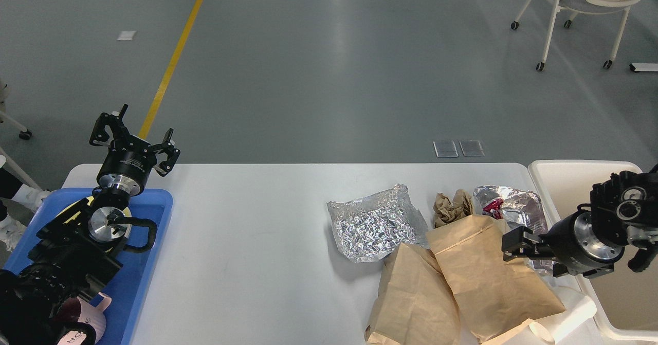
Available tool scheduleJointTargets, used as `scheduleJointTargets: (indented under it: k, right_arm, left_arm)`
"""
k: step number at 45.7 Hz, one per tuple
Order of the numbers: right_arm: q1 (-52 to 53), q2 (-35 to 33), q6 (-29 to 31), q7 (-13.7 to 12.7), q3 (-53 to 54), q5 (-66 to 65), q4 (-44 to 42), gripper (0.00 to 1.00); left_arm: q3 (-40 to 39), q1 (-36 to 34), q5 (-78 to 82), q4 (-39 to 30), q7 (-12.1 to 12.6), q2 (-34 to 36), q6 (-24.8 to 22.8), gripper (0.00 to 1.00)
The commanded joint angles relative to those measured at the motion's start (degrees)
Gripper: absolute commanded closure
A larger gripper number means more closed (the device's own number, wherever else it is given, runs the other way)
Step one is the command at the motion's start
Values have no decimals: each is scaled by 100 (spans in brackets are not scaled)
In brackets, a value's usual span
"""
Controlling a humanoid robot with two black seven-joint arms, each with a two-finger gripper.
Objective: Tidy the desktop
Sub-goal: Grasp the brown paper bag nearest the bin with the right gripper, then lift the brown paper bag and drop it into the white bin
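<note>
The white desktop [247, 242] bears litter on its right half. There is a crumpled foil sheet [372, 227], a wad of brown paper [452, 206] and a foil wrapper with red inside [509, 206]. Two brown paper bags [416, 298] [488, 273] lie flat, with a white paper cup [565, 316] on its side. My left gripper [136, 138] is open and empty, raised over the far end of the blue tray [154, 242]. My right gripper [516, 246] points nearly straight down, just over the right paper bag's edge. Its fingers are open, set apart.
A cream-white bin [565, 173] stands off the table's right end, under my right arm. The blue tray holds a pink mug [87, 319] and a yellow plate [77, 206], mostly hidden by my left arm. A white wheeled chair [591, 5] stands far back right.
</note>
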Motion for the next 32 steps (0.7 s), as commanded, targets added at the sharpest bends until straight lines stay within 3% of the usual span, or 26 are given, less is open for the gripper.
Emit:
scheduleJointTargets:
  k: [1,5,10,23,27,32]
  right_arm:
    - [-438,15,-193,2,37,-286,-44,11]
    - [-719,15,-456,2,90,-313,-53,15]
    - [-1123,41,-703,19,283,-322,-132,29]
    - [-2486,384,-1046,388,1364,-322,-659,78]
    - [-2776,489,-1037,415,1558,-331,-861,100]
    - [-2979,586,-1019,415,1655,-348,-1090,100]
  left_arm:
    - [-1,0,0,0,0,0,-3,1]
    - [-1,0,0,0,0,0,-3,1]
    - [-1,0,0,0,0,0,6,0]
    - [-1,0,0,0,0,0,-3,0]
    - [-1,0,0,0,0,0,-3,0]
    - [-1,0,0,0,0,0,6,0]
